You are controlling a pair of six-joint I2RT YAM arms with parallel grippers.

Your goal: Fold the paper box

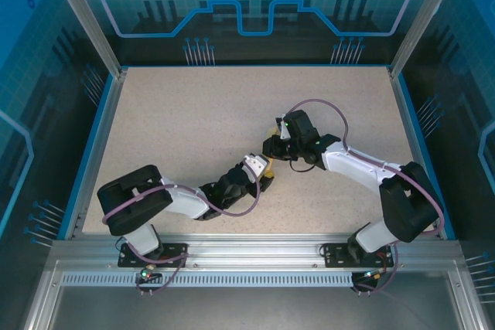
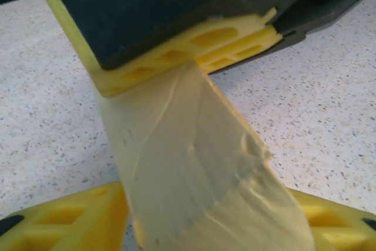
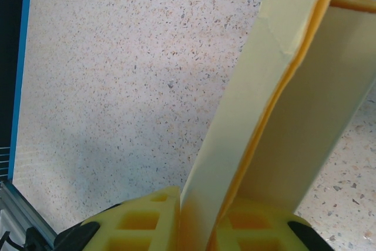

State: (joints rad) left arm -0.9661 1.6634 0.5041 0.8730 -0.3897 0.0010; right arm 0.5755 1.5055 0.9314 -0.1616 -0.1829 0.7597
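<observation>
The speckled desk (image 1: pixel 193 129) runs out to its blue rim (image 1: pixel 93 152). In the top view, both arms meet mid-frame and largely cover the paper box (image 2: pixel 194 163). Your right pincer (image 3: pixel 197 227) is clamped narrow on one end of the box. Your left pincer (image 2: pixel 205 207) straddles the other end with its fingers apart; you cannot tell whether they press.

Both my arms bend inward. My right pincer (image 1: pixel 273 147) pinches the paper box (image 3: pixel 276 116). My left pincer (image 1: pixel 263 177) straddles it, fingers (image 2: pixel 64 221) wide apart.
</observation>
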